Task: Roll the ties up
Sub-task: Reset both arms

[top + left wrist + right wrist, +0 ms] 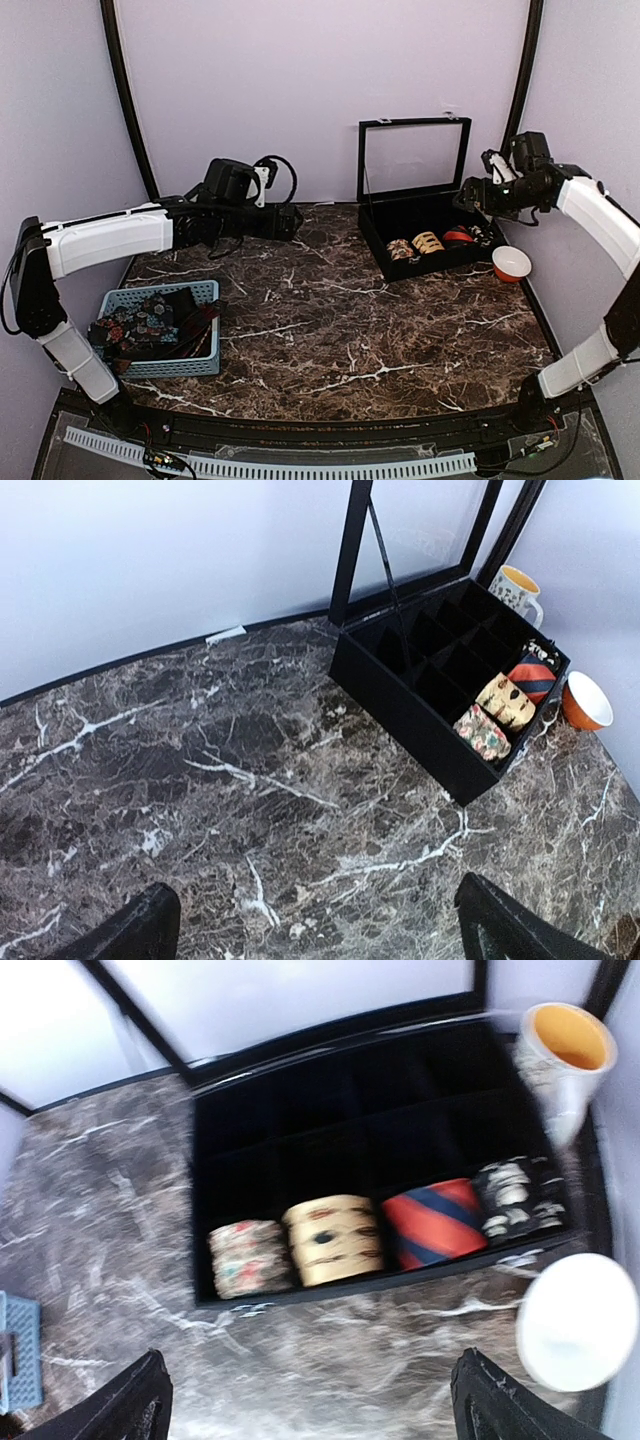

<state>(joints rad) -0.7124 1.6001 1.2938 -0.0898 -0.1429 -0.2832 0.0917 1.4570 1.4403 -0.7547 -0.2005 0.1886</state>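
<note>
Probably a lab test cell: plain lilac walls (300, 80) enclosing a marble-look tabletop (330, 330).

Light is soft and even, falling from above; shadows are faint, a thin dark rim under the case (430, 268). The overhead view is sharp, though its edges bow the posts (125, 95) inward. Ahead of the left pincer (320, 932) the table (200, 780) is crisp; the wall (150, 560) beyond is washed pale. The right wrist view is smeared with blur: ahead of the right pincer (315, 1400) the ties (330, 1240) look soft; the mug (565, 1050), far ahead to its right, streaks; the bowl (580, 1325), just to its right, is blown white; its fingers (130, 1405) are dark silhouettes.
</note>
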